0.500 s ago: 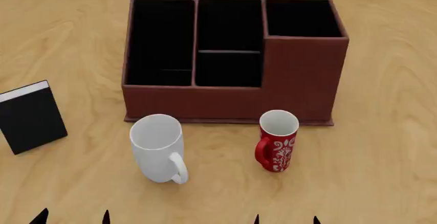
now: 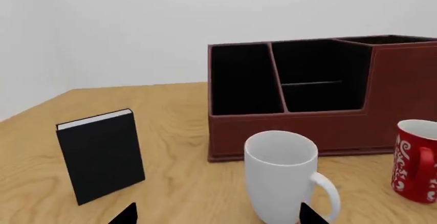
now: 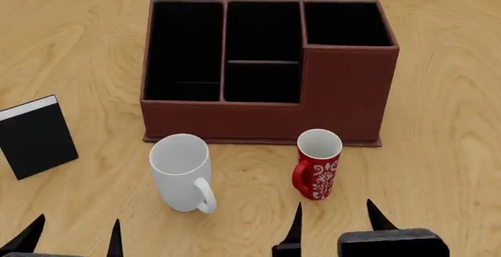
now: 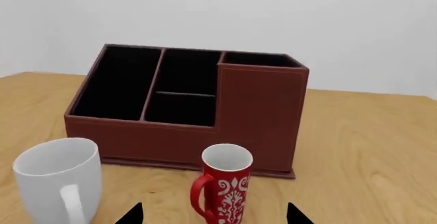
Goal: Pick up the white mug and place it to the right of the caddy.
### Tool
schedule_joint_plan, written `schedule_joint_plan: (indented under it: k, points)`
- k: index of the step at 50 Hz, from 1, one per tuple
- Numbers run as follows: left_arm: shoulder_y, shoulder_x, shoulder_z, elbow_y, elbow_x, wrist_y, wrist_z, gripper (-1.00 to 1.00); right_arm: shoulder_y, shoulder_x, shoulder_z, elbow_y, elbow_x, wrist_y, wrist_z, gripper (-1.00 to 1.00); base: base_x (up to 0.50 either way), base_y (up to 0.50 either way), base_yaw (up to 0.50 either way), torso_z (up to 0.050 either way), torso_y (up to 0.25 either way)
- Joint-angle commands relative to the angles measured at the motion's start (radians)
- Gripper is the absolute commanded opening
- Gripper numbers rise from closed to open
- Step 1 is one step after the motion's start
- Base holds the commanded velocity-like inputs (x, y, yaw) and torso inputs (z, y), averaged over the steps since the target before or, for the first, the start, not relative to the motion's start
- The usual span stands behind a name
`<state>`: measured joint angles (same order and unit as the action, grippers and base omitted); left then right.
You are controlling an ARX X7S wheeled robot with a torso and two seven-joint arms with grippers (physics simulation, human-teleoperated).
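Observation:
The white mug (image 3: 182,172) stands upright on the table in front of the caddy's left part, its handle (image 3: 205,195) turned to the right and toward me. The caddy (image 3: 259,122) is a reddish-brown box with black compartments. My left gripper (image 3: 74,236) is open, near and to the left of the mug. In the left wrist view the white mug (image 2: 280,178) sits just ahead of the right-hand fingertip of the left gripper (image 2: 218,216), with the caddy (image 2: 293,127) behind. My right gripper (image 3: 335,222) is open, just short of the red mug (image 3: 318,163). In the right wrist view the white mug (image 4: 58,183) is off to one side of the right gripper (image 4: 214,216).
The red floral mug (image 4: 225,188) stands in front of the caddy (image 4: 259,116), right of the white mug. A black book (image 3: 35,137) stands at the left, also seen as the black book (image 2: 102,155). Bare wooden table (image 3: 446,122) lies right of the caddy.
Both grippers have come forward, and more of their fingers shows at the near edge. The right gripper's body is now in view. The mugs and caddy stand as before.

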<state>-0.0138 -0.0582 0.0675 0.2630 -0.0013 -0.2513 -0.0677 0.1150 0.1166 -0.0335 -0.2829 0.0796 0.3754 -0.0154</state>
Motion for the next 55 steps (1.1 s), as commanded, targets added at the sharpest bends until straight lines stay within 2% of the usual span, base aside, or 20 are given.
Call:
schedule_joint_plan:
  k: [1, 10, 23, 55]
  points:
    - [-0.047, -0.026, 0.030, 0.145, 0.011, -0.170, -0.028, 1.00, 0.128, 0.052, -0.005, -0.142, 0.020, 0.234, 0.001, 1.00, 0.00, 0.00, 0.00, 0.000, 0.000]
    - [-0.100, -0.044, 0.041, 0.210, -0.008, -0.273, -0.022, 1.00, 0.232, 0.083, -0.001, -0.223, 0.034, 0.394, 0.004, 1.00, 0.00, 0.00, 0.00, 0.000, 0.000]
    - [-0.155, -0.062, 0.081, 0.329, 0.006, -0.420, -0.040, 1.00, 0.307, 0.102, -0.013, -0.251, 0.044, 0.467, 0.003, 1.00, 0.00, 0.00, 0.00, 0.000, 0.000]
    - [-0.152, -0.094, 0.099, 0.357, -0.004, -0.404, -0.074, 1.00, 0.286, 0.109, -0.010, -0.280, 0.066, 0.459, 0.018, 1.00, 0.04, -0.01, 0.00, 0.000, 0.000]
